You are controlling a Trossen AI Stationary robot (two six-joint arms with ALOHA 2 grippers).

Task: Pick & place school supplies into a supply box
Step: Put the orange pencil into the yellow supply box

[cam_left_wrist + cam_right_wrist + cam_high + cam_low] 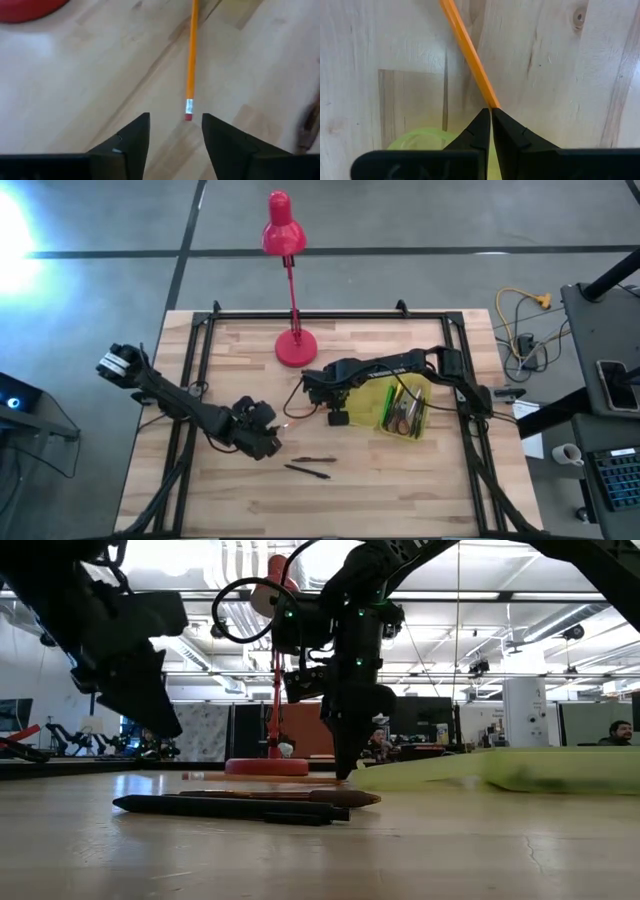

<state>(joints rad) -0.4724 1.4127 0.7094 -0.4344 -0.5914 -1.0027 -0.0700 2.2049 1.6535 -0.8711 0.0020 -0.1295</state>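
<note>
Nearest the table's front edge: two thin dark pens (308,466) lying flat on the pale wooden tabletop (400,490), close together, roughly parallel.

Just behind them, left gripper (268,435), fingers spread apart, holding nothing. In its wrist view a slim orange pencil with a red eraser tip (191,60) lies on the wood just ahead of the open fingers (131,140), eraser end nearest them.

Farther in, right gripper (337,416), fingers pinched shut on the orange pencil; its wrist view shows the pencil (468,50) running out from the closed tips.

Beside it, toward the table's right: translucent yellow-green soft plastic supply box (378,406), lying flat, green and dark pens inside (406,412).

Farthest back: red desk lamp (288,290), round base on the table's rear edge.
</note>
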